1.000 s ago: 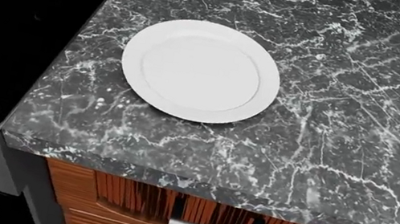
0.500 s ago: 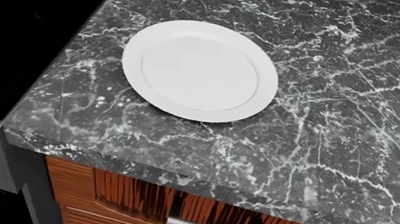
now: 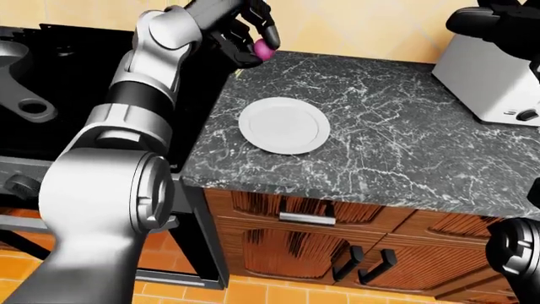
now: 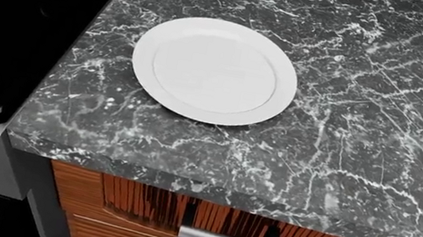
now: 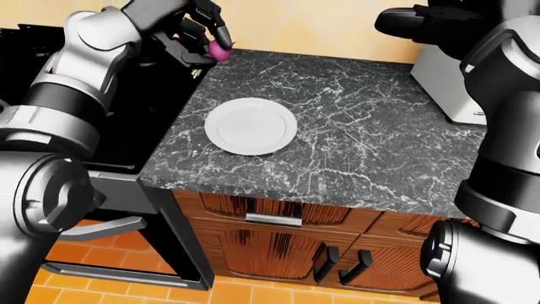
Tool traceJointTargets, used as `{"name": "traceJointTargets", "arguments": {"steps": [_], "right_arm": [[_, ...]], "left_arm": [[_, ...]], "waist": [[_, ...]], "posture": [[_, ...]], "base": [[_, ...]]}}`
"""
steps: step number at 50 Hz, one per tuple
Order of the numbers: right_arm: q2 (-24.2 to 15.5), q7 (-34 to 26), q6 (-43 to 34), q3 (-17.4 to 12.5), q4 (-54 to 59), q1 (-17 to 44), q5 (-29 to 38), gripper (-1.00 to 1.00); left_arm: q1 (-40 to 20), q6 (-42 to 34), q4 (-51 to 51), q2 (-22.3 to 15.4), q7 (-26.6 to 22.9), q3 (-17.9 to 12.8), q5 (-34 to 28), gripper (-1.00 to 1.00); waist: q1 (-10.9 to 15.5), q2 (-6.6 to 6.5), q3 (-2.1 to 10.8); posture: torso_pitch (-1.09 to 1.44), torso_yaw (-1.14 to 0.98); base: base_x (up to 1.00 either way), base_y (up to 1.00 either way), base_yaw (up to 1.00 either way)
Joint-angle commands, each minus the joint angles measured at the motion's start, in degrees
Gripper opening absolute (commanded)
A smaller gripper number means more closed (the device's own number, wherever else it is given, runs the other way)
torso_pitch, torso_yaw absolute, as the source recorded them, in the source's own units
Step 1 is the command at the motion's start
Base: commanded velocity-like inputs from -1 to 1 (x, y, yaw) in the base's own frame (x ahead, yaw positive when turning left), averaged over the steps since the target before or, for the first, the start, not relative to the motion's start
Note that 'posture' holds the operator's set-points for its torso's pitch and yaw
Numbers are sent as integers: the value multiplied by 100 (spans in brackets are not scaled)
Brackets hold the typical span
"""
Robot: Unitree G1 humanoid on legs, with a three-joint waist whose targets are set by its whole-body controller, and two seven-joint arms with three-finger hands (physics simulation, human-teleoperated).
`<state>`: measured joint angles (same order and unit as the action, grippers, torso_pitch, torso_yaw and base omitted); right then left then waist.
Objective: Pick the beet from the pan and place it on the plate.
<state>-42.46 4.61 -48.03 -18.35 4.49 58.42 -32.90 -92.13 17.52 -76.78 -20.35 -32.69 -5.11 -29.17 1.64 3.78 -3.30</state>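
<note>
Left hand (image 3: pixel 246 37) raised above the far-left corner of the dark marble counter (image 3: pixel 397 136), its black fingers (image 5: pixel 213 25) curled round the beet (image 3: pixel 264 49); only a small magenta patch of the beet shows between the fingertips. The beet is held in the air, clear of the counter surface, up and to the left of the plate (image 3: pixel 284 125) in the left-eye view. Plate white, round, nothing on it, lying flat on the counter near the left edge and toward the near edge; head view shows it whole with marble on all sides. Black stove (image 3: pixel 50 95) adjoins the counter on the left; a grey pan handle (image 3: pixel 25 95) with a hanging loop shows at the far left of the left-eye view, pan body out of view. Right hand (image 5: pixel 413 22) held high at the far right, above a white appliance (image 3: pixel 494 79) that stands on the counter's far-right part; it appears only as a dark shape, so cannot tell whether its fingers are spread or pressed together. Wooden cabinet fronts (image 3: pixel 287 250) with metal handles lie below the counter.
</note>
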Motion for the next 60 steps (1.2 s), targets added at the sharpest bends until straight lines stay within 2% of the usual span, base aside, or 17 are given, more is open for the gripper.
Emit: {"name": "traceJointTargets", "arguments": {"steps": [1,36,43,44,49,60], "right_arm": [[-107,-3,168,-100,-148,175,-4,100],[-131,11,148,-100,-148,213,-38,100],[-128,19,153,-89,-162,204,-40,100],[-150,19,136,-109,-160,226,-52,100],[-163,32,140,-111,-157,226,-73,100],[-161,28,174,-111,-154,198,-83,100]], "left_arm": [[-235,134,246,-58,94,-49,85,-23],[147,312,349,350,23,85,143,-23],[298,396,382,407,23,138,106,-24],[419,456,396,521,36,196,64,-24],[567,519,417,601,32,243,1,-23],[678,550,401,708,106,244,-17,-23]], "waist": [[3,16,191],[30,60,200],[37,64,201],[38,65,202],[50,81,209],[48,107,210]], "posture": [[0,0],[0,0],[0,0],[0,0],[0,0],[0,0]], "base": [[0,0,0],[0,0,0],[0,0,0],[0,0,0],[0,0,0],[0,0,0]]}}
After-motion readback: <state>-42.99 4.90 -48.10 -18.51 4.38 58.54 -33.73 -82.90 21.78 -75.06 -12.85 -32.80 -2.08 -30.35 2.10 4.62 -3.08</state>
